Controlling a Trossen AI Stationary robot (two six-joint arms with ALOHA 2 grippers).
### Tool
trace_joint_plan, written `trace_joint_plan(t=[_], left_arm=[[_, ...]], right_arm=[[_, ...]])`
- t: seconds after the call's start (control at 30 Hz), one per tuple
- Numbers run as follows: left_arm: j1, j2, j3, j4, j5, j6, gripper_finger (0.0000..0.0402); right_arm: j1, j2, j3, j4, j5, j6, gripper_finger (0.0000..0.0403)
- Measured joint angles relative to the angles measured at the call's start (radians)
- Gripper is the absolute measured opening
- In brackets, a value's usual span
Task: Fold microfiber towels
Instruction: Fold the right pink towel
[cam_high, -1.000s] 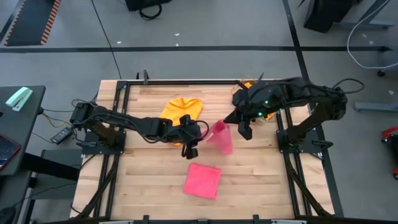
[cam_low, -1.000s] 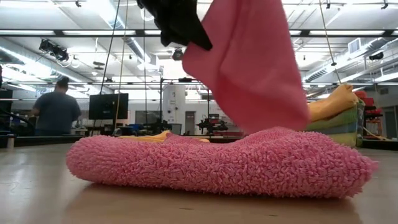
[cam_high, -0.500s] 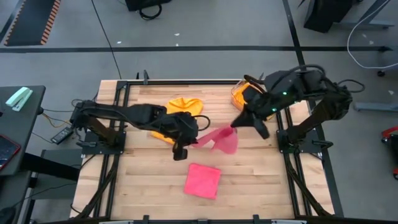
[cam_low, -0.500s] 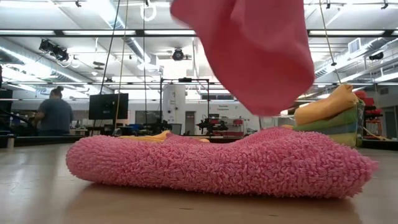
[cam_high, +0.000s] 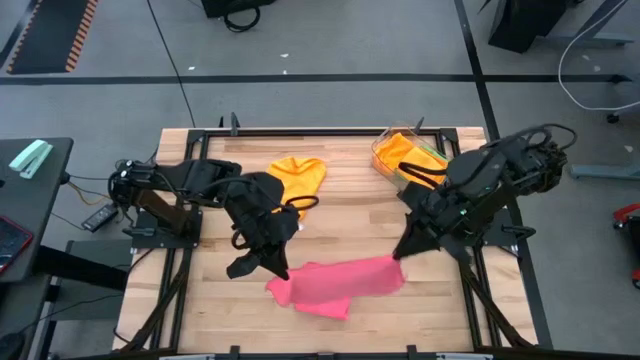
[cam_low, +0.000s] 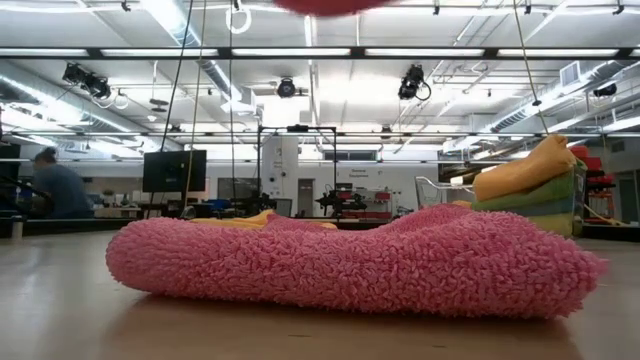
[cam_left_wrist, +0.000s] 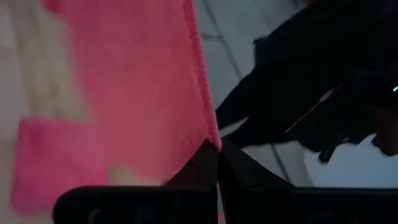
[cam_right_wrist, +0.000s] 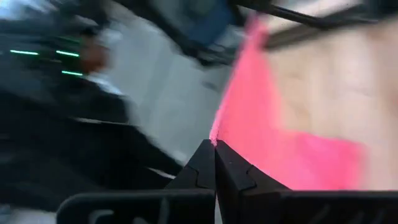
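- As seen from above, a pink towel (cam_high: 345, 277) hangs stretched out flat between the two arms over the front middle of the wooden table (cam_high: 440, 310). The left gripper (cam_high: 274, 272) is pinched tight on one corner and the right gripper (cam_high: 401, 253) is clamped on the opposite one. A second pink towel, folded (cam_high: 322, 300), lies on the boards right under it, partly covered. An orange towel (cam_high: 295, 176) sits crumpled near the back edge, and a stack of towels (cam_high: 405, 155) sits in the back right corner. The front corners of the table are bare wood, and grey floor runs all round the frame.
- From table height, the folded pink towel (cam_low: 350, 262) fills the foreground, fluffy and looped. The held towel only shows as a thin pink sliver (cam_low: 325, 5) at the very top, well clear of the folded one. The stack (cam_low: 535, 185) is off to the right, and a big workshop with ceiling lights and a person (cam_low: 50, 185) far left lies behind.
- In the left wrist view, the dark fingers (cam_left_wrist: 205, 165) meet shut on the pink edge (cam_left_wrist: 143, 93), with the table below.
- The right wrist view is pretty blurry, but the fingertips (cam_right_wrist: 214, 163) look closed on the towel's corner (cam_right_wrist: 261, 118), with wood boards beyond.
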Motion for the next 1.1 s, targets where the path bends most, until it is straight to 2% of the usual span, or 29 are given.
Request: trace_joint_plan(t=[0.1, 0.17, 0.23, 0.33, 0.43, 0.5, 0.6, 0.73, 0.9, 1.1], left_arm=[[0.032, 0.015, -0.028, -0.072, -0.001, 0.052, 0.0011], [0.054, 0.028, -0.088, -0.094, -0.010, 0.082, 0.0010], [0.082, 0.038, -0.161, -0.085, -0.065, 0.133, 0.0007], [0.128, 0.042, -0.293, -0.062, -0.209, 0.184, 0.0006], [0.199, 0.050, -0.422, -0.048, -0.261, 0.217, 0.0013], [0.249, 0.051, -0.492, -0.023, -0.233, 0.235, 0.0015], [0.309, 0.053, -0.586, -0.030, -0.142, 0.233, 0.0008], [0.333, 0.054, -0.678, 0.046, -0.125, 0.161, 0.0010], [0.290, 0.053, -0.684, 0.162, -0.120, 0.107, 0.0018], [0.198, 0.053, -0.678, 0.377, -0.109, -0.104, 0.0011]], right_arm=[[-0.028, 0.009, -0.008, -0.162, 0.093, -0.078, 0.0002], [-0.067, 0.021, -0.040, -0.260, 0.149, -0.164, 0.0002], [-0.102, 0.029, -0.118, -0.315, 0.194, -0.270, 0.0002], [-0.181, 0.027, -0.287, -0.273, 0.233, -0.428, 0.0002], [-0.277, 0.023, -0.463, -0.195, 0.277, -0.548, 0.0002], [-0.341, 0.024, -0.570, -0.104, 0.277, -0.615, 0.0002], [-0.419, 0.023, -0.723, 0.061, 0.220, -0.690, 0.0003], [-0.477, 0.024, -0.864, 0.196, 0.150, -0.734, 0.0004], [-0.473, 0.023, -0.919, 0.209, 0.149, -0.821, 0.0005], [-0.416, 0.022, -0.921, 0.198, 0.205, -0.990, 0.0005]])
